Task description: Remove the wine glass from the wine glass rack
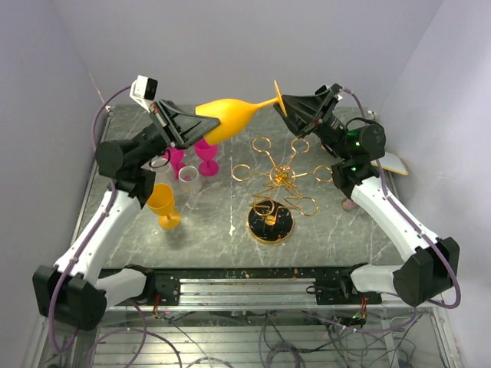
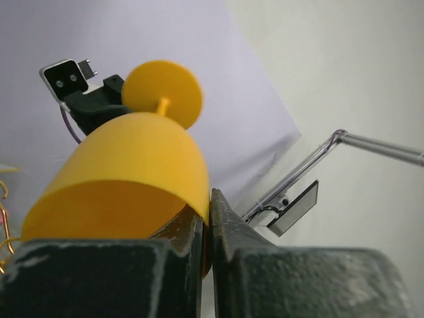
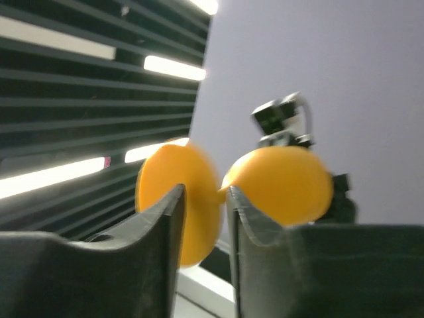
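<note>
An orange wine glass [image 1: 230, 115] hangs level in the air above the back of the table, between both grippers and off the wine glass rack. My left gripper [image 1: 198, 123] is shut on the rim of its bowl [image 2: 132, 159], one finger inside and one outside [image 2: 207, 212]. My right gripper [image 1: 290, 107] is open, its fingers standing either side of the glass's round foot [image 3: 175, 199] without pinching it [image 3: 205, 199]. The gold wire wine glass rack [image 1: 280, 180] stands below on its dark round base [image 1: 270, 225], its loop arms bare.
An orange glass [image 1: 163, 205], two pink glasses [image 1: 207, 153] and clear glasses [image 1: 188, 180] stand at the left of the table. A pale board [image 1: 391, 162] lies at the right edge. Walls close in the left, back and right.
</note>
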You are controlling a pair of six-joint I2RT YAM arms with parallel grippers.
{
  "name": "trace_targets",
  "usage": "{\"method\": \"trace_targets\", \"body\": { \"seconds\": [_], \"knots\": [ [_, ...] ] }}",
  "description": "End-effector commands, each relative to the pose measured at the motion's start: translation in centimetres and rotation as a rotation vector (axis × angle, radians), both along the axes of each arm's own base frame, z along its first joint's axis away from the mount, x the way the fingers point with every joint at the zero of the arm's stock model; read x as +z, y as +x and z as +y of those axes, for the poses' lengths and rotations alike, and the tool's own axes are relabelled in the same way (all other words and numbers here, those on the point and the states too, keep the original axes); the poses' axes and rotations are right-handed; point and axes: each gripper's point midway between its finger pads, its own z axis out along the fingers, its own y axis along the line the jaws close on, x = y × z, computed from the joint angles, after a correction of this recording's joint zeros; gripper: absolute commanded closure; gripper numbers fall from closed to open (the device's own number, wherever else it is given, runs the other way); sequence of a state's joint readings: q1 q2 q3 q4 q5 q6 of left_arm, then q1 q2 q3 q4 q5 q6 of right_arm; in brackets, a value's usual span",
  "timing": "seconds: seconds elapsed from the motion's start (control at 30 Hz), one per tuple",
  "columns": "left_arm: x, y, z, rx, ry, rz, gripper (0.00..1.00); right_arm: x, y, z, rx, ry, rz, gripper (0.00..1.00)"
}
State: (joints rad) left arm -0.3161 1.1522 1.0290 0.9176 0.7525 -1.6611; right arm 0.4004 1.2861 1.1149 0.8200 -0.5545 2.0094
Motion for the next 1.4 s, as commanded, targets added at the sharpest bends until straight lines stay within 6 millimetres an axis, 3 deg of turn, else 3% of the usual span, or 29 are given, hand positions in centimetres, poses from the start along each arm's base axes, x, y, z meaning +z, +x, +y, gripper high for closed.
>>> {"method": "trace_targets", "body": {
  "seconds": [0.0, 0.17, 0.2, 0.33, 0.53, 0.63, 0.9, 1.0, 1.13, 1.37],
  "knots": [
    [0.4, -2.5, 0.7, 0.097, 0.083, -0.073, 0.92, -1.9, 0.3, -0.3, -0.165, -0.181, -0.067, 0.59],
    [-3.6, -2.3, 3.8, 0.419, 0.337, 0.09, 0.93, -4.7, 3.0, -2.7, -0.481, -0.527, -0.13, 0.29],
    [-4.6, -2.6, 4.7, 0.463, 0.379, 0.131, 0.93, -5.3, 3.6, -3.7, -0.557, -0.614, -0.125, 0.18],
    [-9.5, -4.2, 7.4, 0.568, 0.581, 0.306, 0.93, -7.6, 5.4, -8.8, -0.833, -0.921, -0.107, 0.01],
    [-18.9, -6.9, 10.0, 0.526, 0.978, 0.539, 0.93, -7.6, 4.6, -13.8, -1.059, -1.103, -0.135, 0.0],
    [-21.7, -7.5, 11.4, 0.527, 1.127, 0.579, 0.93, -6.3, 3.6, -15.0, -1.118, -1.123, -0.186, 0.0],
    [-28.1, -6.9, 12.5, 0.41, 1.432, 0.633, 0.93, -4.5, 1.6, -17.2, -1.199, -1.203, -0.27, 0.0],
    [-29.8, -6.3, 11.5, 0.383, 1.512, 0.619, 0.93, -4.4, 1.0, -17.5, -1.203, -1.228, -0.286, 0.0],
    [-31.9, -5.7, 8.6, 0.338, 1.591, 0.585, 0.93, -4.3, 0.2, -18.3, -1.222, -1.246, -0.289, 0.0],
    [-35.2, -4.4, 7.0, 0.318, 1.7, 0.576, 0.89, -4.6, -0.8, -19.0, -1.227, -1.293, -0.301, 0.0]
  ]
}}
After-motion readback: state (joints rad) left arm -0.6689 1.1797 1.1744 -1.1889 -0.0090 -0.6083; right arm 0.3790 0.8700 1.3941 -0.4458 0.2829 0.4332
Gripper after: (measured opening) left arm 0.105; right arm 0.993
